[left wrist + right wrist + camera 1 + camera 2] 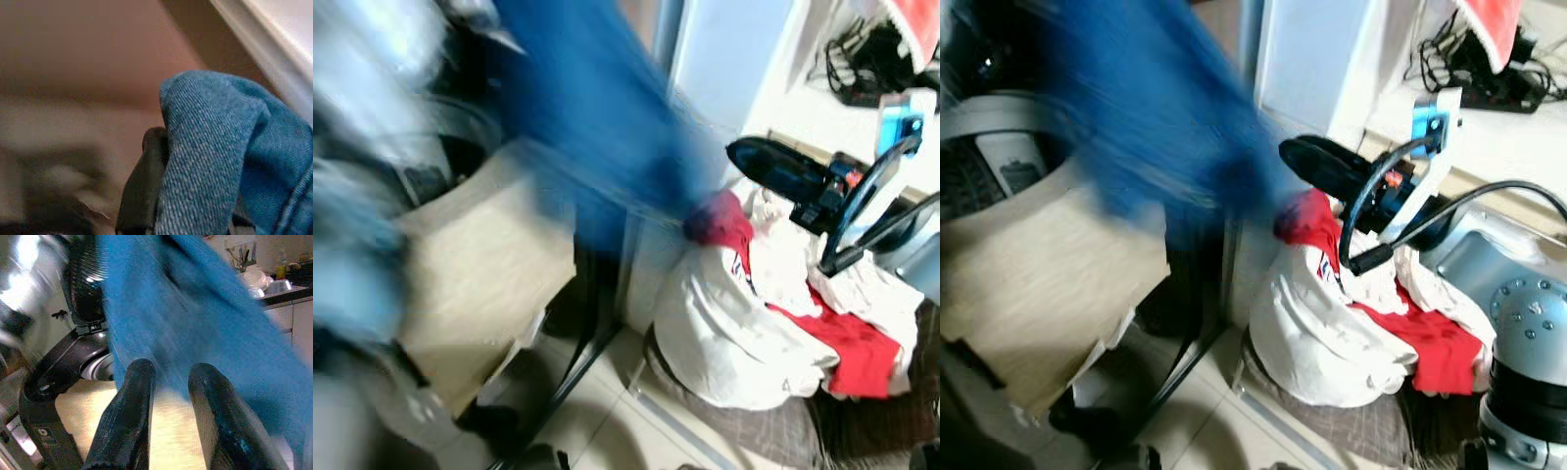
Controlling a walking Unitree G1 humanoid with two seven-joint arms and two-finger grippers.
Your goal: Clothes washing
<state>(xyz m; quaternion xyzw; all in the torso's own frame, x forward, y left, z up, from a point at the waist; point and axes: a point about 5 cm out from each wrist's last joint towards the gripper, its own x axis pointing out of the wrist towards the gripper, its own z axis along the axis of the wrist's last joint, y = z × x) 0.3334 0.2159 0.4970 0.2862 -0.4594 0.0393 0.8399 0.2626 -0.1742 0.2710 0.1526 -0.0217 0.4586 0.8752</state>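
Left wrist view shows the left gripper's black finger [139,196] with the blue denim garment [220,156] draped over and around it. The fabric hides the fingertips, so can't tell if the fingers are clamped on it or just under it.

In the head views the same denim hangs as a blurred blue sweep across the upper middle, above a black top-loading washing machine [480,264] w/ its round dark drum opening [979,166] at the left. The lower end of the denim reaches down near a heap of white and red clothes [754,323] lying on a cushioned seat above the tiled floor [607,421], just right of the machine.

The right gripper [171,382] points at the hanging denim — its two black fingers are parted w/ a visible gap and nothing between them; the cloth hangs beyond the tips. In the head views that arm reaches in from the right above the clothes heap, black cables looping over it.

White counter [842,122] at the back right carries dark cords.
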